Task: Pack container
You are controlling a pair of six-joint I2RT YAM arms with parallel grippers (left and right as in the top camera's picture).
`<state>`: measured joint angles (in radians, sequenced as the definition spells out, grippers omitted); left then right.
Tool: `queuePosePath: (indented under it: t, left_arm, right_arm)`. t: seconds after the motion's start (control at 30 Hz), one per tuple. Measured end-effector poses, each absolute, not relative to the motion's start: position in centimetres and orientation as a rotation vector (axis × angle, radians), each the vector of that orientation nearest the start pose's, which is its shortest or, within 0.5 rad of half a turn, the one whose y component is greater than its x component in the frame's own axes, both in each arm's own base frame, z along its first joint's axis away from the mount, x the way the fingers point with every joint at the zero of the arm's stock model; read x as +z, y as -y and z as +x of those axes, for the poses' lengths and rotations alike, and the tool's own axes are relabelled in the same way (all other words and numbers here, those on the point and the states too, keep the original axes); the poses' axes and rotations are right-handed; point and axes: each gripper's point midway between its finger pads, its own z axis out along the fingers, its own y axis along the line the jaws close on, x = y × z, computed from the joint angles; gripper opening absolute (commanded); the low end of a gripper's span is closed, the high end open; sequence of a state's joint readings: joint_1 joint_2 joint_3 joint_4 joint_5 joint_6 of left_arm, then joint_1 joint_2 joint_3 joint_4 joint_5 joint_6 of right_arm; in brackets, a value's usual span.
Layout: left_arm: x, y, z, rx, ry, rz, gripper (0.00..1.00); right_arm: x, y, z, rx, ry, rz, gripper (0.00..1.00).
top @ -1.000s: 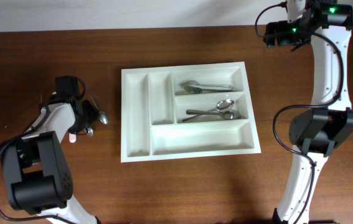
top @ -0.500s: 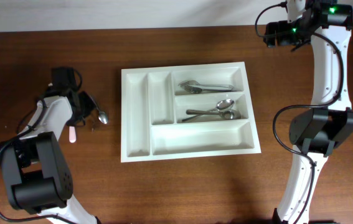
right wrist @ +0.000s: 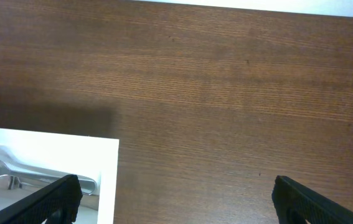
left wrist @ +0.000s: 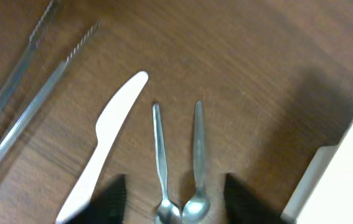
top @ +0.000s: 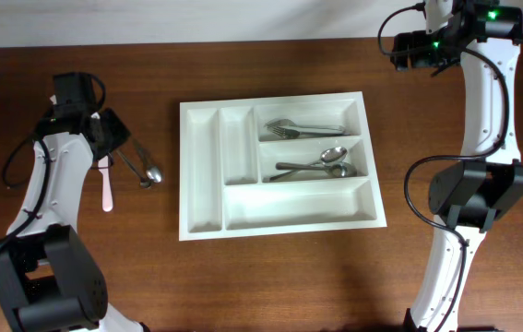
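The white five-compartment container [top: 202, 175] lies at the table's middle; its corner shows in the left wrist view [left wrist: 344, 177] and the right wrist view [right wrist: 45, 149]. It holds forks [top: 303, 128] in the top right compartment and spoons [top: 321, 164] in the one below. Left of it lie two spoons [top: 148, 171] and a pink knife [top: 106, 184]. My left gripper [top: 115, 136] is open and empty above them. In the left wrist view it [left wrist: 176, 202] straddles the two spoons [left wrist: 195, 149], with the knife [left wrist: 101, 149] beside them. My right gripper [top: 407, 51] [right wrist: 176, 205] is open and empty.
Metal chopsticks [left wrist: 20, 93] lie on the wood left of the knife in the left wrist view. The right arm's base [top: 469, 194] stands right of the container. The table's far edge meets a pale wall [right wrist: 257, 5].
My left arm has risen above the utensils. The pink knife and the spoons now lie uncovered. The right arm has not moved.
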<state>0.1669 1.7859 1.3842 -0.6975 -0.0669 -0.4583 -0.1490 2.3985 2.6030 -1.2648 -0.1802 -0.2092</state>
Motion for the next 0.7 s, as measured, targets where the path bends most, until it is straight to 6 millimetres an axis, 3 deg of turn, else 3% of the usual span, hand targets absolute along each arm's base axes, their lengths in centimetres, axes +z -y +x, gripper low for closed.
queuePosePath:
  t: [0.13,0.33,0.47,0.63,0.7]
  left_arm:
    - [11.1,-7.9,42.8,-0.034,-2.542,-0.836,0.67]
    - [9.8,-6.2,43.5,-0.075,-2.576,-0.795,0.75]
    - [6.9,-4.1,44.8,-0.098,-2.622,-0.741,0.75]
    - [2.9,-2.8,45.0,-0.096,-2.695,-0.721,0.75]
    - [1.4,-2.8,44.9,-0.089,-2.722,-0.726,0.67]
  right_arm:
    - [18.8,5.3,55.9,0.11,-2.603,-0.14,0.99]
    - [18.8,5.3,55.9,0.111,-2.603,-0.139,0.98]
    - [18.8,5.3,55.9,0.111,-2.603,-0.139,0.99]
    - [18.8,5.3,55.9,0.111,-2.603,-0.139,0.99]
    - [18.8,5.3,55.9,0.111,-2.603,-0.139,0.99]
